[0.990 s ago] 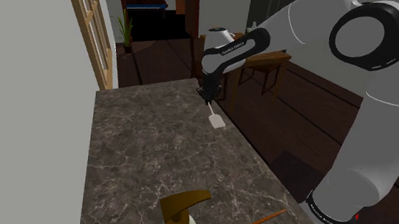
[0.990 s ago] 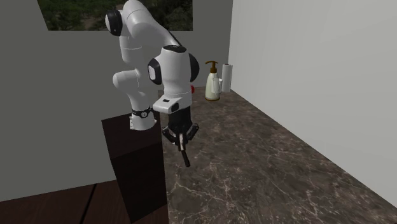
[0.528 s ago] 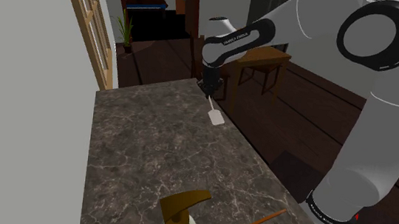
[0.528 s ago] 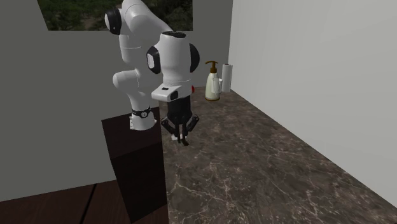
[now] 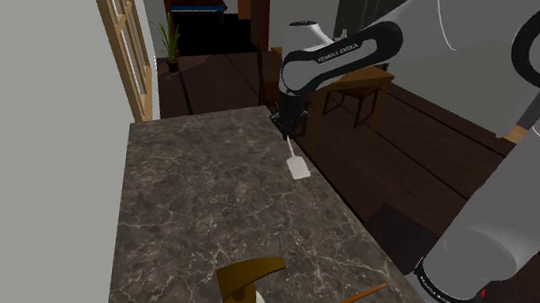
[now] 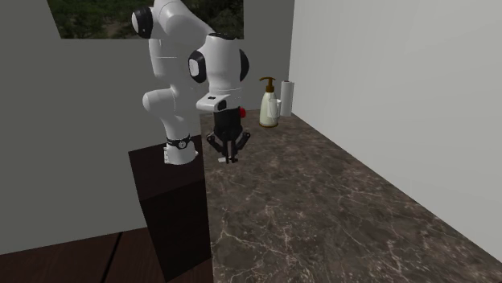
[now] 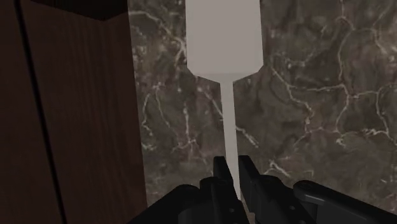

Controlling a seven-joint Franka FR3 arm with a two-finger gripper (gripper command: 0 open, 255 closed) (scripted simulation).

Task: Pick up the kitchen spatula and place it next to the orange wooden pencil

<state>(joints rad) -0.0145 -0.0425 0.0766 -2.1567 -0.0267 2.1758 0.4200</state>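
Note:
My gripper (image 5: 285,131) is shut on the thin handle of a pale grey spatula (image 5: 299,167), which hangs blade down over the dark marble counter (image 5: 203,205), close to its edge at the shoulder view's right. In the wrist view the fingers (image 7: 220,179) clasp the handle of the spatula (image 7: 223,38), whose broad blade points away from the hand over the counter edge. From the second exterior view the gripper (image 6: 228,154) hangs above the counter beside the stand. The orange pencil (image 5: 349,300) lies flat near the counter's near edge.
A soap dispenser (image 5: 245,288) with a brass pump stands close to the pencil, and it shows as a cream bottle (image 6: 267,104) beside a white roll (image 6: 287,96). A grey wall (image 5: 38,135) borders the counter. The dark stand (image 6: 173,209) drops off beside it.
The arm has carried the spatula higher and back along the counter toward the soap dispenser end. The grip on the handle is unchanged.

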